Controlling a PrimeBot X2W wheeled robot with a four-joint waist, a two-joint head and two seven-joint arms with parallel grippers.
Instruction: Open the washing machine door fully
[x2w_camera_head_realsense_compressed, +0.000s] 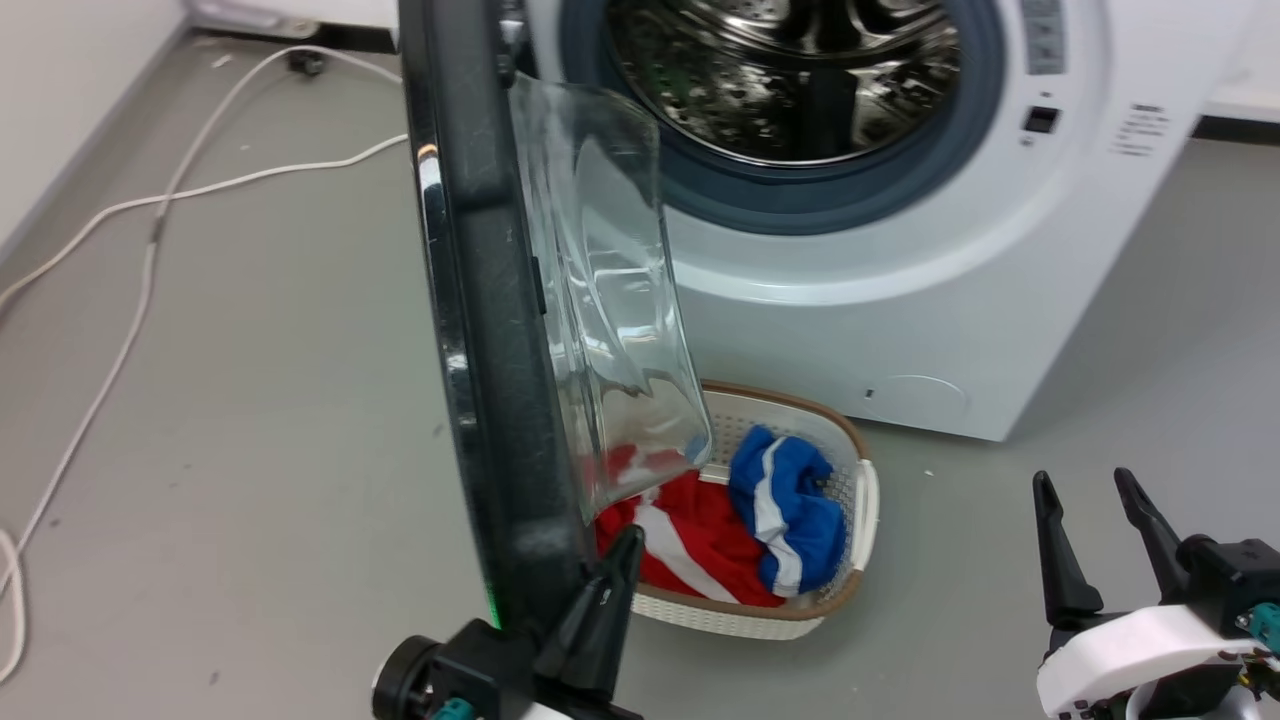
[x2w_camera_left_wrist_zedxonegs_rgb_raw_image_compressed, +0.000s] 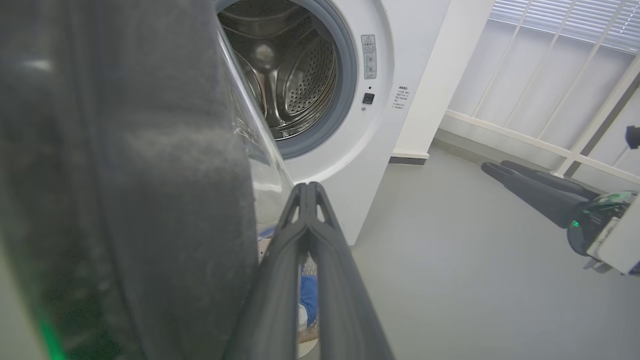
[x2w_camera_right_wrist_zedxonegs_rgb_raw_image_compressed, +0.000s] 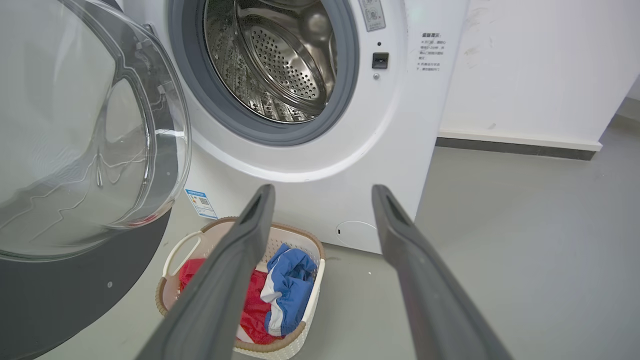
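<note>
The washing machine (x2w_camera_head_realsense_compressed: 900, 300) is white, with its steel drum and grey gasket exposed. The washing machine door (x2w_camera_head_realsense_compressed: 490, 350) stands swung out on its left hinge, edge-on to the head view, its clear glass bowl facing right. My left gripper (x2w_camera_head_realsense_compressed: 625, 545) is shut with nothing between its fingers. Its tips lie against the inner side of the door's lower black rim (x2w_camera_left_wrist_zedxonegs_rgb_raw_image_compressed: 125, 175), just below the glass. My right gripper (x2w_camera_head_realsense_compressed: 1095, 490) is open and empty, low at the right, away from the door (x2w_camera_right_wrist_zedxonegs_rgb_raw_image_compressed: 75, 150) and pointing at the machine's front (x2w_camera_right_wrist_zedxonegs_rgb_raw_image_compressed: 400, 150).
A white laundry basket (x2w_camera_head_realsense_compressed: 865, 500) with red and blue clothes sits on the floor under the door, in front of the machine. A white cable (x2w_camera_head_realsense_compressed: 150, 250) runs over the grey floor at the left. A wall and a white pillar (x2w_camera_left_wrist_zedxonegs_rgb_raw_image_compressed: 425, 100) stand beside the machine.
</note>
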